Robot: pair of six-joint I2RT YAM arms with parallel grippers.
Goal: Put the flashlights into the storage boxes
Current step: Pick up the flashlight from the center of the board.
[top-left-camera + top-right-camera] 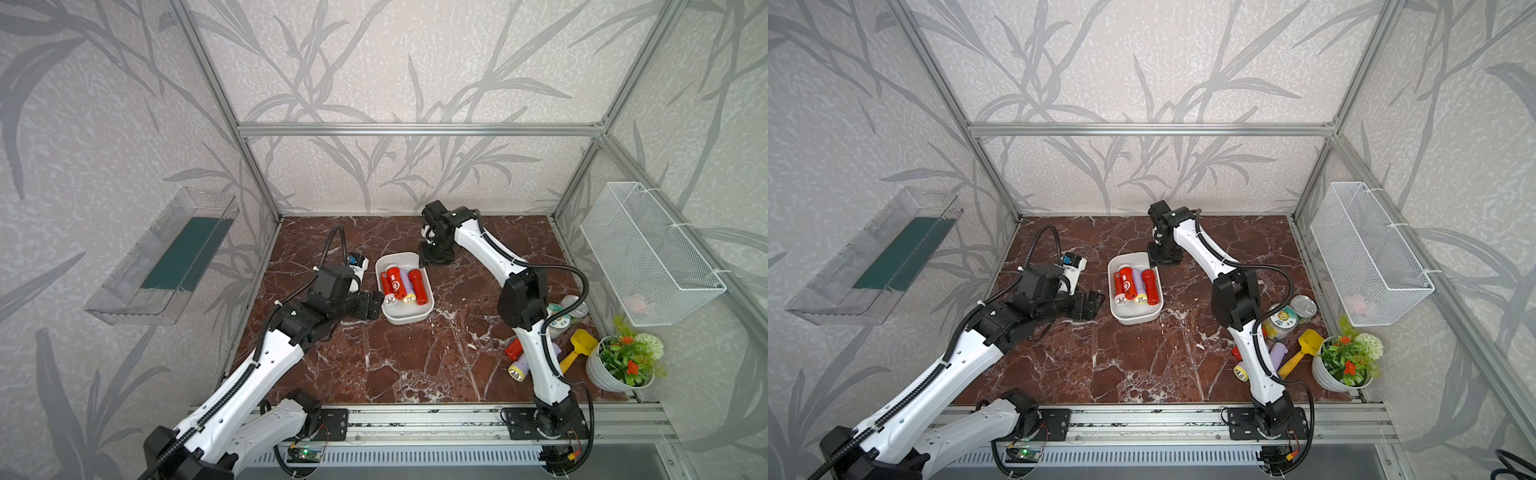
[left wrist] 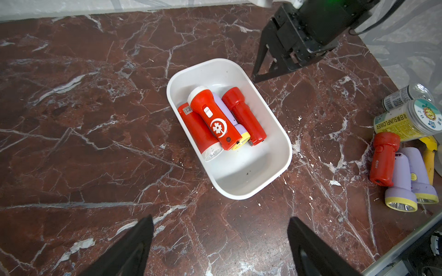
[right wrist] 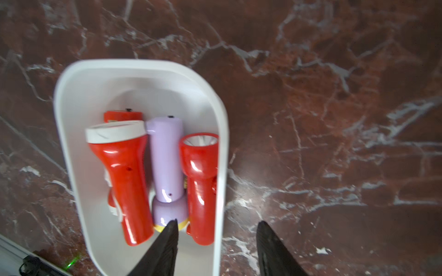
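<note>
The white storage box (image 1: 405, 320) (image 1: 1136, 319) lies mid-table and holds several flashlights, three red and one lavender (image 3: 166, 157). The top one, red with a white flower logo (image 2: 215, 119), rests across the others. My right gripper (image 3: 218, 221) (image 1: 434, 257) hangs open over the box's far right corner. One finger is above the inside and one outside the rim, and it holds nothing. My left gripper (image 2: 221, 217) (image 1: 372, 305) stands wide open and empty just left of the box. A red flashlight (image 2: 382, 160) and two lavender ones (image 2: 401, 181) lie loose at the front right, partly hidden by the right arm in both top views.
Two jars (image 1: 573, 309), a yellow toy shovel (image 1: 579, 347) and a potted plant (image 1: 623, 361) crowd the front right corner beside the loose flashlights. A wire-mesh basket (image 1: 648, 253) hangs on the right wall and a clear bin (image 1: 166, 257) on the left wall.
</note>
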